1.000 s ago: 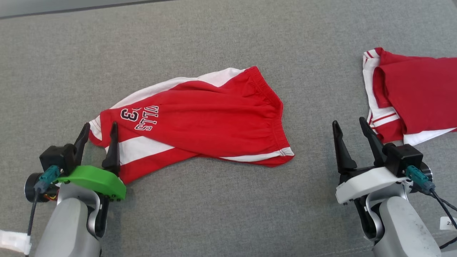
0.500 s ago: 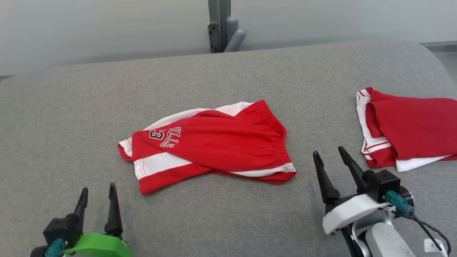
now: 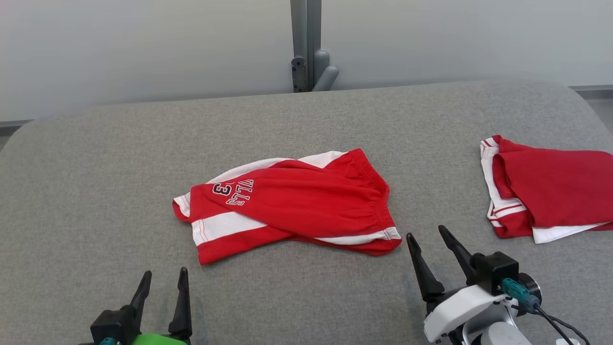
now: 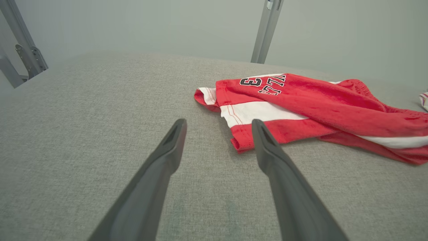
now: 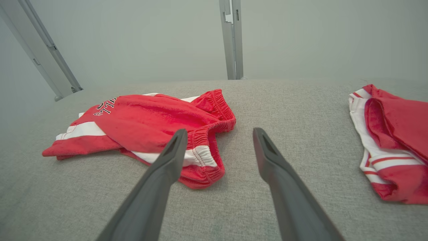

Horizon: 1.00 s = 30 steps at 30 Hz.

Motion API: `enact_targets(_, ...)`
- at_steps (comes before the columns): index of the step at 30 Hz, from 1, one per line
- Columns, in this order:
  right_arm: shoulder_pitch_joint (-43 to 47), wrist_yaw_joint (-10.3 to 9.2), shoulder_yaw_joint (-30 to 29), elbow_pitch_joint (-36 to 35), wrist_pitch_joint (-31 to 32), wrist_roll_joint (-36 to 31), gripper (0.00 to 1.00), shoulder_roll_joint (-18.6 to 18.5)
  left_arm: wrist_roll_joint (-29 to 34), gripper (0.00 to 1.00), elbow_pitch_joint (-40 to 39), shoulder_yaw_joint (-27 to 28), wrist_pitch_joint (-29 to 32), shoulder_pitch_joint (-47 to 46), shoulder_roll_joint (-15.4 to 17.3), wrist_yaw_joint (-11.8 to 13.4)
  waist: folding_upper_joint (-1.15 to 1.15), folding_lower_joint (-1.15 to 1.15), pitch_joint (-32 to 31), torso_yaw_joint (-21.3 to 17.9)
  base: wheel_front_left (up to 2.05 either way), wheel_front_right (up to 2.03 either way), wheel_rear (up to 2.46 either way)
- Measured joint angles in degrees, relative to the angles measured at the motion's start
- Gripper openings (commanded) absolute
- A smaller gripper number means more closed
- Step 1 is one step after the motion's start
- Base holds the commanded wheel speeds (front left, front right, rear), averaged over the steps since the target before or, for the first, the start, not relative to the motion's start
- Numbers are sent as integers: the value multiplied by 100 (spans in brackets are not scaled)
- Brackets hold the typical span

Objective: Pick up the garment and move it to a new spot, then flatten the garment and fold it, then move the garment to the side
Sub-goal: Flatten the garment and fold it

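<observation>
Red shorts with white side stripes and a "23" print [image 3: 292,203] lie crumpled in the middle of the grey padded table [image 3: 96,191]. They also show in the left wrist view [image 4: 311,103] and the right wrist view [image 5: 150,124]. My left gripper [image 3: 163,282] stands open near the front edge, short of the shorts' leg hem, holding nothing. My right gripper [image 3: 428,242] is open too, just right of the waistband corner and apart from the cloth.
A second red and white garment [image 3: 541,191], folded, lies at the table's right edge [image 5: 391,140]. A grey metal post [image 3: 306,45] rises behind the table's far edge against a pale wall. Bare grey table lies left of the shorts.
The head view has tilted up and back, bringing wall and post into it. The open left gripper has drawn back from the shorts toward the front edge and has left the leg hem; the right one has come closer to the waistband corner.
</observation>
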Motion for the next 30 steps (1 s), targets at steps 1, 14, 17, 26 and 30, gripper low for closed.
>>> enact_targets(1,-9,0,16,19,0,0,100,-8,-11,100,1,-33,0,-6,-5,-1,0,0,18,1,0,0,0)
enact_targets(14,-464,0,409,546,0,83,100,-245,-280,100,119,-586,0,-479,-9,-10,0,0,583,164,0,0,0)
enact_targets(17,-508,0,474,566,0,148,100,-331,-305,100,182,-646,0,-487,-9,-10,0,0,695,235,0,0,0)
enact_targets(26,-706,0,730,605,0,230,68,-399,-330,100,214,-757,0,-611,-10,-10,0,0,803,269,0,0,0)
enact_targets(30,-849,0,777,730,0,269,49,-459,-331,100,231,-827,0,-684,-10,-10,0,0,875,324,0,0,0)
